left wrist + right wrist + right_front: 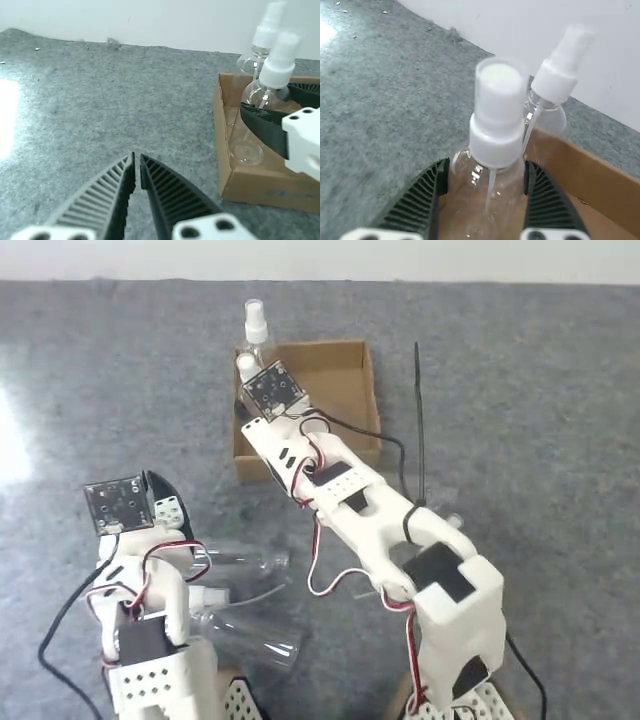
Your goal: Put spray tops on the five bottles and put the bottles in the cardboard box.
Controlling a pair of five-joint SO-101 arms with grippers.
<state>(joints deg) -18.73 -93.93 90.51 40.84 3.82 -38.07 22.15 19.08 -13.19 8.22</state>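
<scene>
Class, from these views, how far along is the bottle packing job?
Done: two bottles wear spray tops. The far bottle stands at the cardboard box's far corner; inside or behind, I cannot tell. In hand: the right gripper grips the held bottle upright in the box. Remaining: two clear bottles lie on the table by the left gripper, which is shut and empty.

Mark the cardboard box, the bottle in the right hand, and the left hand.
cardboard box [372, 390], high view, side wall rim.
bottle [487, 190], right wrist view, clear body below the spray top.
left hand [137, 160], left wrist view, midway between fingertips.
</scene>
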